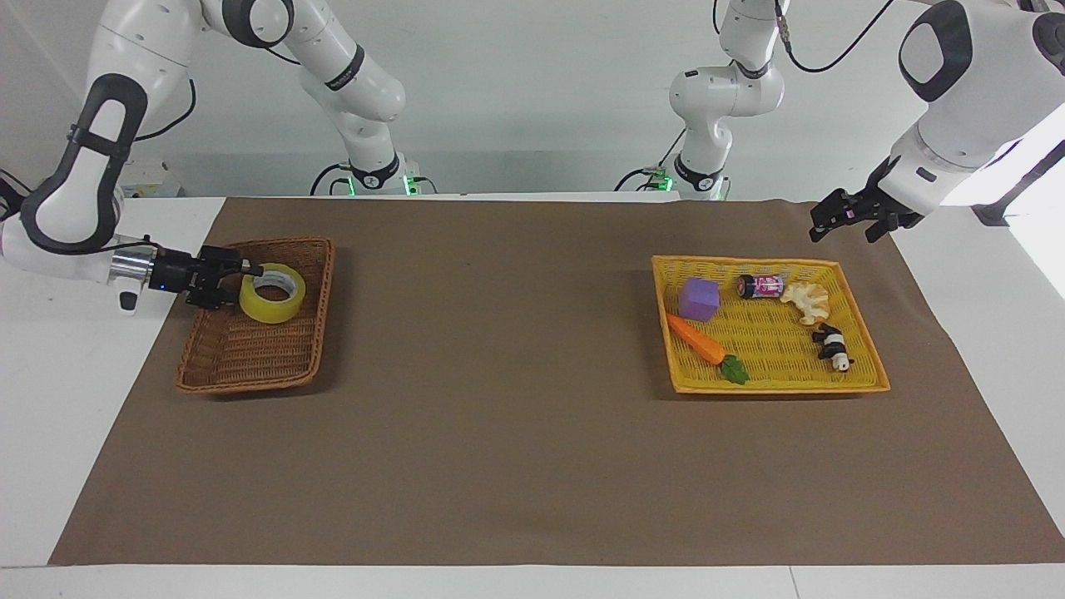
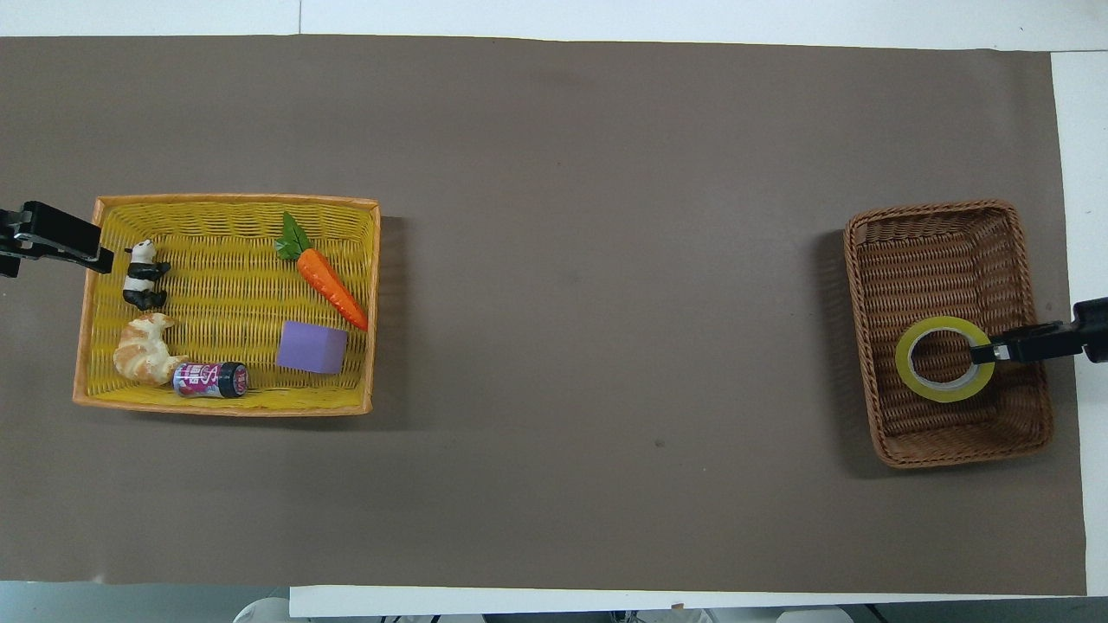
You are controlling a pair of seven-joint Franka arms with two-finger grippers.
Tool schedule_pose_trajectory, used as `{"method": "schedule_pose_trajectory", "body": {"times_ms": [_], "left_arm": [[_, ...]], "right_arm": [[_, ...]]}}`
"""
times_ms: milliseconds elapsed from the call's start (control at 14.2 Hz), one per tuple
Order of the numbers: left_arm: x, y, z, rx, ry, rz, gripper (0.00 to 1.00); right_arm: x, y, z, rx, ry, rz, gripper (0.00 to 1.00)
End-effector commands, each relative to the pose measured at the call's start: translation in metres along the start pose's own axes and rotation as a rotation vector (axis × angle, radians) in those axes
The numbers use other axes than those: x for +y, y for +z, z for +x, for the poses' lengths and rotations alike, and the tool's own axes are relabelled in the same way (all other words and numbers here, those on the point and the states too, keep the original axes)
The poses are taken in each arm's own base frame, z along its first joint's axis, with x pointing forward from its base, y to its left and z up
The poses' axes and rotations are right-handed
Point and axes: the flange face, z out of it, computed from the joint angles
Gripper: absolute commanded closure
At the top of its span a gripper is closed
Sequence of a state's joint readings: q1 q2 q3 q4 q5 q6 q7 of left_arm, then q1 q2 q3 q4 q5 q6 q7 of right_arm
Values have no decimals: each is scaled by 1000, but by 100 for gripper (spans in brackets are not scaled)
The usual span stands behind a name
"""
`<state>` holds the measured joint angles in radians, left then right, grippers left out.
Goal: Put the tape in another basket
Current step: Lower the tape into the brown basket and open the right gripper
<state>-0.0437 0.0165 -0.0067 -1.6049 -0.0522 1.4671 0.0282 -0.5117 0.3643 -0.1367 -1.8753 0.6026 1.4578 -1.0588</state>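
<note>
Right gripper [image 1: 243, 280] jaws are spread and have let go of the tape [image 1: 272, 293] inside the basket [image 1: 250, 366]; left gripper [image 1: 842, 218], jaws unreadable, waits.

We are looking at a white table [image 1: 50, 399] that is carrying a broad brown mat [image 1: 532, 433] over most of its top, white margins showing along the edges. A plain white wall [image 1: 532, 75] is standing at the robots' end. Bright light is glaring in at the left arm's end, and soft shadows are lying on the mat.
</note>
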Motion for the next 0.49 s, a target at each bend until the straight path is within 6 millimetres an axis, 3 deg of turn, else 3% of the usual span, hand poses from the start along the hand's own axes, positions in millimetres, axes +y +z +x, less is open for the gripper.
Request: {"method": "schedule_pose_trajectory", "body": {"times_ms": [0, 141, 281, 422], "left_arm": [[-2, 0, -2, -4, -7, 20, 0], [-3, -1, -2, -3, -8, 20, 0], [-3, -1, -2, -1, -8, 20, 0], [-2, -1, -2, -3, -7, 20, 0]], "right_arm": [[-13, -17, 7, -23, -54, -63, 0], [-29, -29, 22, -57, -97, -130, 0], [-62, -42, 39, -92, -149, -219, 0], [-114, -49, 57, -142, -203, -364, 0]]}}
